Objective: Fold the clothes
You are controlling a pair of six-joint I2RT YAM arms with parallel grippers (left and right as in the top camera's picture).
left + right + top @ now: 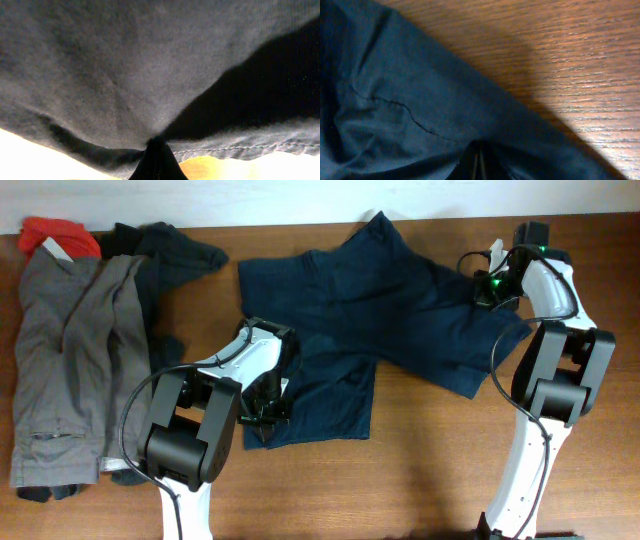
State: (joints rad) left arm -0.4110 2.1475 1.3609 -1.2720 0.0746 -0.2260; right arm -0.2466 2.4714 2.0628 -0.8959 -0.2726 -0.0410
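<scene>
Overhead: navy shorts lie spread across the middle of the table, left fingers at the lower hem, right fingers at the right edge. Left wrist: fingers pinched tight on bunched cloth. Right wrist: fingers clamped on the shorts' edge.

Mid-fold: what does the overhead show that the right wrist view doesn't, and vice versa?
Overhead only: both arms, the left gripper at the lower leg of the navy shorts, and the grey trousers, red piece and black garment at the left of the table. Right wrist only: close up, the right gripper shut on a pinch of cloth, with a thin dark line in the fabric nearby. Both: the navy shorts lying on the wooden table.
</scene>
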